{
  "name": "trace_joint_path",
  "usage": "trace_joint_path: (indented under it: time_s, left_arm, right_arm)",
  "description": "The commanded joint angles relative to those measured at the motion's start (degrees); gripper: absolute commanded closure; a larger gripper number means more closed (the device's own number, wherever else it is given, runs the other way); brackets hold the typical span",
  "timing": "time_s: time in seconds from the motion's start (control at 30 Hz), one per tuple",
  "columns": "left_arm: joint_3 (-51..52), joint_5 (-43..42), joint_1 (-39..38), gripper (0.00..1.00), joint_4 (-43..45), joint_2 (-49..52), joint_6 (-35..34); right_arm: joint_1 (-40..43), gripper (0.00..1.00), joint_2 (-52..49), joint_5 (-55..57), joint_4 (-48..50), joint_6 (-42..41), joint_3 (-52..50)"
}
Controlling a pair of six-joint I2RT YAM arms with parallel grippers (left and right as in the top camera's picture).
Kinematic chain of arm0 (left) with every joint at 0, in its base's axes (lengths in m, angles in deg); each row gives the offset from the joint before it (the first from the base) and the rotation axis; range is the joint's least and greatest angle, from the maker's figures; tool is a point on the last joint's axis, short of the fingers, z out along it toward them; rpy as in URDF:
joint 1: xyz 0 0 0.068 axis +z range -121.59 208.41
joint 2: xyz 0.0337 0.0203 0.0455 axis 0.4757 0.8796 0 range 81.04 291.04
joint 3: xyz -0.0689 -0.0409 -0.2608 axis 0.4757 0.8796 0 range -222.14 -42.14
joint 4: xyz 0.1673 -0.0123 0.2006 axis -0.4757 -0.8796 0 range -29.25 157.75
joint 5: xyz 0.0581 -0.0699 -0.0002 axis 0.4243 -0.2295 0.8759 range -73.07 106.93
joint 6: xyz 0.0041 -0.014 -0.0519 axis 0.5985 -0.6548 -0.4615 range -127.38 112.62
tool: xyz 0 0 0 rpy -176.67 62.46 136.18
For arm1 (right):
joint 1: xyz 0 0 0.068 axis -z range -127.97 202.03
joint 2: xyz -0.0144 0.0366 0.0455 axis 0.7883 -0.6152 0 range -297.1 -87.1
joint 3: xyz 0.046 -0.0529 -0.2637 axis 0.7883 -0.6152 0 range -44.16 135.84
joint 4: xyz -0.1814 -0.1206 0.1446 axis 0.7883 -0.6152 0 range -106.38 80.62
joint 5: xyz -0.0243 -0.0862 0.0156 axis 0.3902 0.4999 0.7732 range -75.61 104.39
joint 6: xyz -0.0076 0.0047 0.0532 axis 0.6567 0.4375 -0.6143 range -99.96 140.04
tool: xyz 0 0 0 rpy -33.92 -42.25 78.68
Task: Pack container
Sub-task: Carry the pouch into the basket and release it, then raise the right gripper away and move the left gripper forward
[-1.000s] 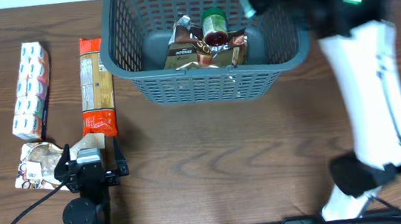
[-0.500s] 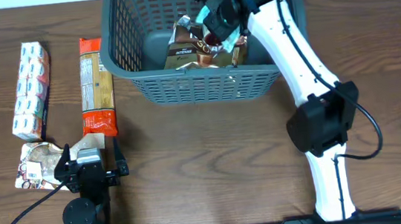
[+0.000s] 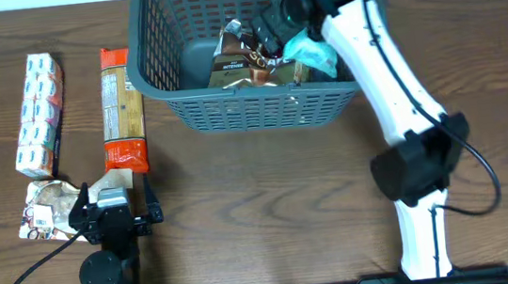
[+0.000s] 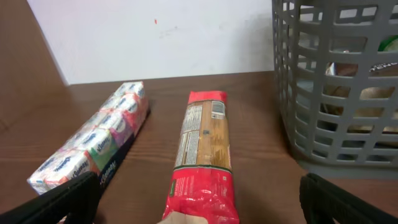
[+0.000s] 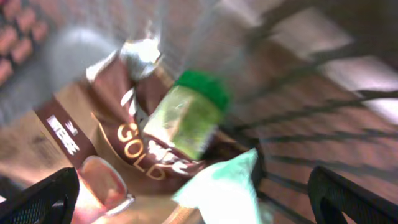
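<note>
Container, one, upper centre overhead, holding one coffee bag; tissue pack, pasta pack, crumpled packet, one each, at left. Both wrist views show one jar's green lid. My left pincer, right pincer: spread wide, empty.

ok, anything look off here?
Nothing spilled. The green-lidded jar lies tilted on the coffee bag inside the basket, and a crumpled packet lies askew at the table's left.

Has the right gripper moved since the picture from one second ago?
Yes. The right gripper moved left, from over the right rim of the basket to above the coffee bag inside it.
</note>
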Motion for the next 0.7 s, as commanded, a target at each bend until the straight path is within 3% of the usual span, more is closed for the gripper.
trace_joint_path:
  time_s: [0.0, 0.3, 0.47, 0.67]
  left_arm:
    - [1.6, 0.3, -0.2, 0.01, -1.0, -0.3, 1.0]
    - [1.6, 0.3, -0.2, 0.01, -1.0, -0.3, 1.0]
    - [1.6, 0.3, -0.2, 0.02, -1.0, -0.3, 1.0]
    - [1.6, 0.3, -0.2, 0.01, -1.0, -0.3, 1.0]
  right_arm:
    - [1.6, 0.01, 11.5, 8.6, -0.2, -7.4, 5.3]
    - [13.5, 0.01, 28.4, 13.2, -7.9, -20.9, 5.9]
    - [21.6, 0.01, 32.1, 10.3, -8.6, -21.2, 5.9]
    - [23.6, 0.01, 32.9, 10.3, -8.6, -21.2, 5.9]
